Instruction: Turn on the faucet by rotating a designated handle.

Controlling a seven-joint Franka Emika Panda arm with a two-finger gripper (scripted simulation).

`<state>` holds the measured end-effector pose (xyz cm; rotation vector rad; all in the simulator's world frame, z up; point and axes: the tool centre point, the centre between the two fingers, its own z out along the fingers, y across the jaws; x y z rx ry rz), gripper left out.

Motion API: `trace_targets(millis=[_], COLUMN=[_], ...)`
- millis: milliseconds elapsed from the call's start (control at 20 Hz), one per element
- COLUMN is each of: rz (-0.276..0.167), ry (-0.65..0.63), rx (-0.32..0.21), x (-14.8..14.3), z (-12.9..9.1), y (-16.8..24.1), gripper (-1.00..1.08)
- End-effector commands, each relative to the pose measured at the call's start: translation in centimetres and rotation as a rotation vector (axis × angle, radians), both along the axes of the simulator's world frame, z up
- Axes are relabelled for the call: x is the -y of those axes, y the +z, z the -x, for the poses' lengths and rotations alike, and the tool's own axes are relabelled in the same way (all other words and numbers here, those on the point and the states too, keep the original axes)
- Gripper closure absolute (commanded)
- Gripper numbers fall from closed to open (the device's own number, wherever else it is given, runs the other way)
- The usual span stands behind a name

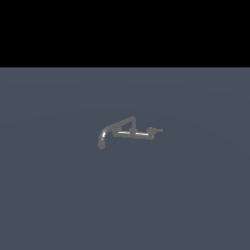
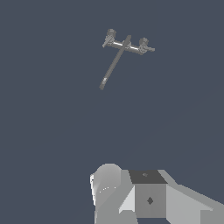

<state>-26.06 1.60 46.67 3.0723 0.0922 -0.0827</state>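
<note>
The faucet (image 1: 131, 132) is a small dull-grey fixture standing on the flat grey-blue floor (image 1: 58, 195) in the middle of the exterior view. Its curved spout (image 1: 102, 142) ends in a round tip on the exterior view's left. The handle (image 1: 157, 130) is a short stub sticking out of the bar's end on the exterior view's right. In the wrist view the faucet (image 2: 127, 44) is far off, with its long spout (image 2: 111, 68) and the handle (image 2: 150, 49). Only blocky grey parts of my gripper (image 2: 131, 194) show there, well away from the faucet. Its fingers are not distinguishable.
A slanted rod (image 1: 122, 123) rises above the faucet's bar. The floor (image 2: 52, 131) runs to a black background at the top of the exterior view. Neither the arm nor the gripper shows in the exterior view.
</note>
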Motion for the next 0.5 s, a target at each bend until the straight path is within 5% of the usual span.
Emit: trace_targets(millis=[0, 450], rz=[0.000, 0.000], ry=[0.000, -0.050], rx=[0.000, 0.002], x=[0.0, -0.5], z=[0.0, -0.9], y=[0.0, -1.2], gripper=[1.08, 1.08])
